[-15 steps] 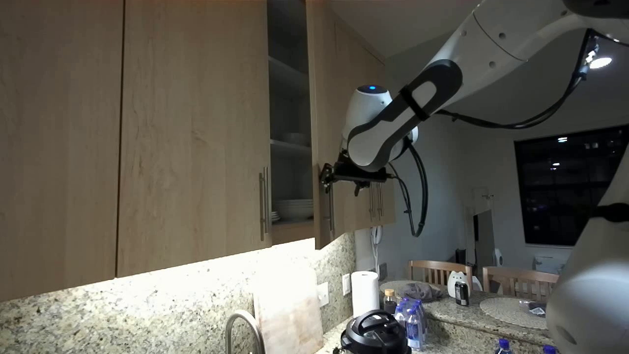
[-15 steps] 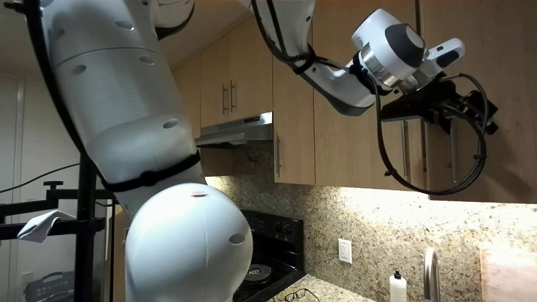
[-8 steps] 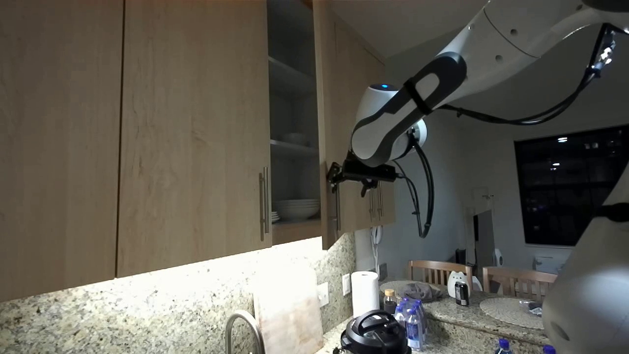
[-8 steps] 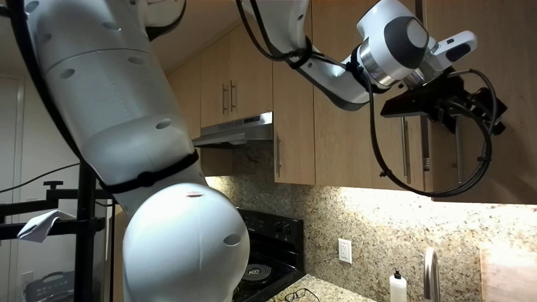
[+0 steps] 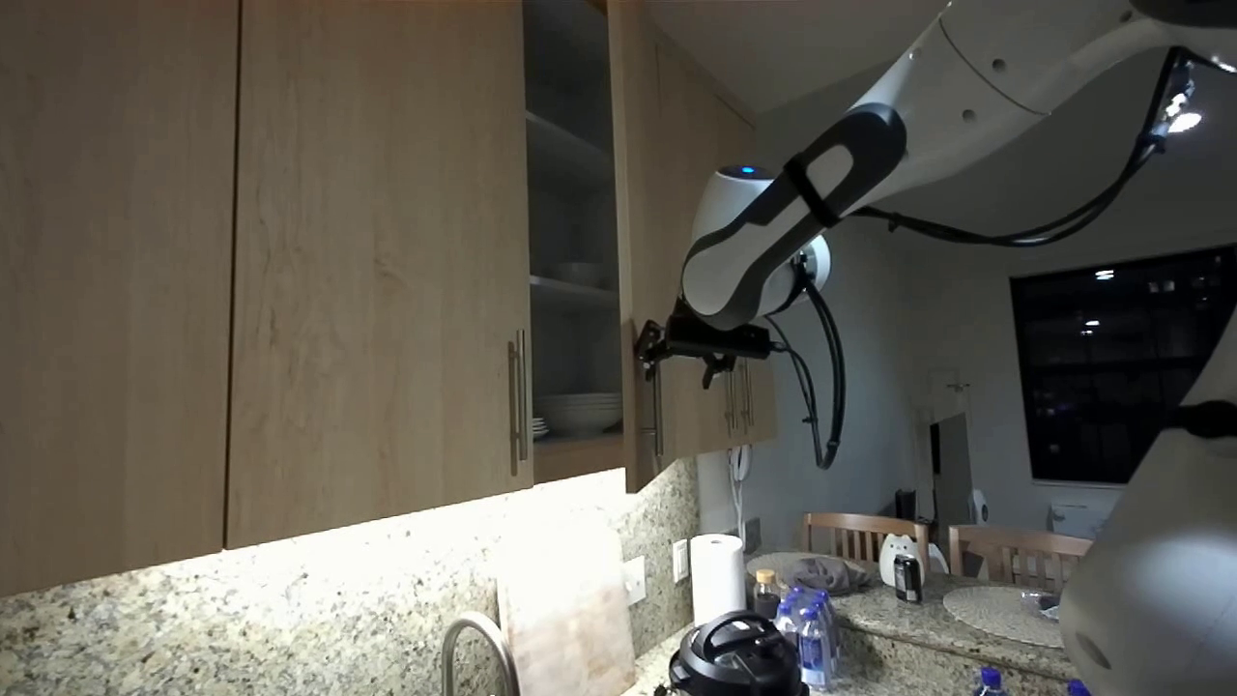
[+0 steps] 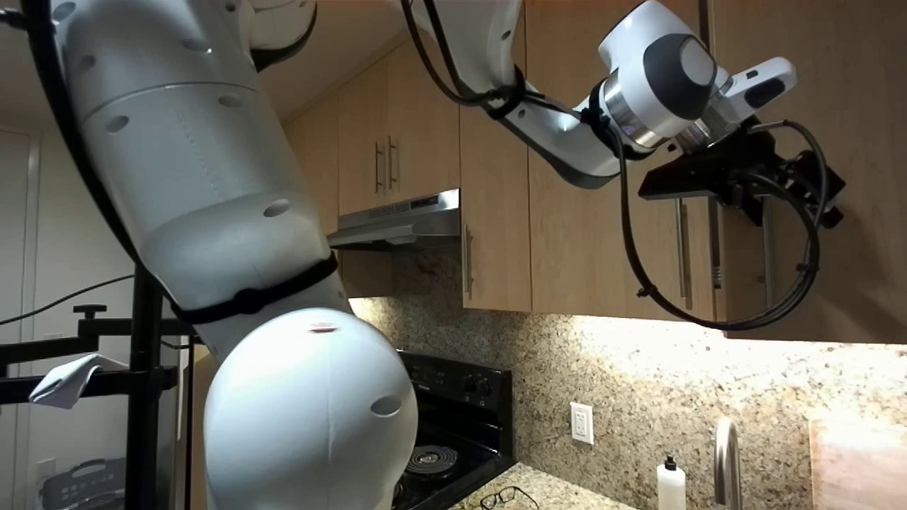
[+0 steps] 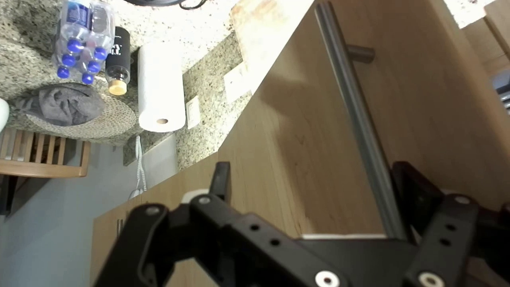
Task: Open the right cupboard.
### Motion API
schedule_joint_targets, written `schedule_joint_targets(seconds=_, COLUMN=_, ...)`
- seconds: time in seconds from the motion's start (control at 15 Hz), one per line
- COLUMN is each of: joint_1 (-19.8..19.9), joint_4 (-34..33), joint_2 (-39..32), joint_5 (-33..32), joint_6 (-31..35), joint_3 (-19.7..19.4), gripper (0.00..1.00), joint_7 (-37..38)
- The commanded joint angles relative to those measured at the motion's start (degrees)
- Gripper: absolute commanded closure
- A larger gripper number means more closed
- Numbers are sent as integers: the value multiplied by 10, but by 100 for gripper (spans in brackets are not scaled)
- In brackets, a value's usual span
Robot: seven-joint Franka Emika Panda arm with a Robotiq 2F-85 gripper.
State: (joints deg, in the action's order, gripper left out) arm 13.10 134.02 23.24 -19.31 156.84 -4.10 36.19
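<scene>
The right cupboard's light-wood door [image 5: 640, 222] stands partly open in an exterior view. Its white shelved interior [image 5: 572, 343] shows a stack of white bowls [image 5: 580, 413]. The slim metal bar handle [image 7: 354, 95] runs down the door's front in the wrist view; it also shows in an exterior view [image 6: 767, 248]. My gripper [image 7: 312, 169] is open, its fingers wide apart around the handle's end part. The handle lies close against the right finger [image 7: 416, 187]; whether they touch is hard to tell. The left finger [image 7: 221, 179] is well apart from the handle, over the door face.
A closed matching door [image 5: 387, 242] with its own bar handle [image 5: 522, 394] adjoins the opening. Below are a faucet [image 5: 480, 638], a cutting board [image 5: 565, 609], a paper towel roll [image 5: 718, 578], a black cooker [image 5: 739, 652] and bottles [image 5: 814, 638]. A cable loop [image 6: 808, 283] hangs from the wrist.
The door swung a little wider open about half a second ago as the gripper moved away from the cabinet. Since then door and gripper have moved slightly back; the door is a touch wider than at first.
</scene>
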Motion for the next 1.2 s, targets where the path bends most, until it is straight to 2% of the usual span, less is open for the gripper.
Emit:
schedule_joint_targets(seconds=0.0, joint_1=42, joint_4=-24, joint_2=-20, joint_5=22, joint_6=6, joint_3=26, gripper=0, joint_7=0)
schedule_joint_targets(seconds=0.47, joint_1=73, joint_4=-26, joint_2=-11, joint_5=19, joint_6=-23, joint_3=32, gripper=0, joint_7=-3)
schedule_joint_targets(seconds=1.13, joint_1=64, joint_4=3, joint_2=17, joint_5=37, joint_6=-16, joint_3=-3, gripper=0, joint_7=-55)
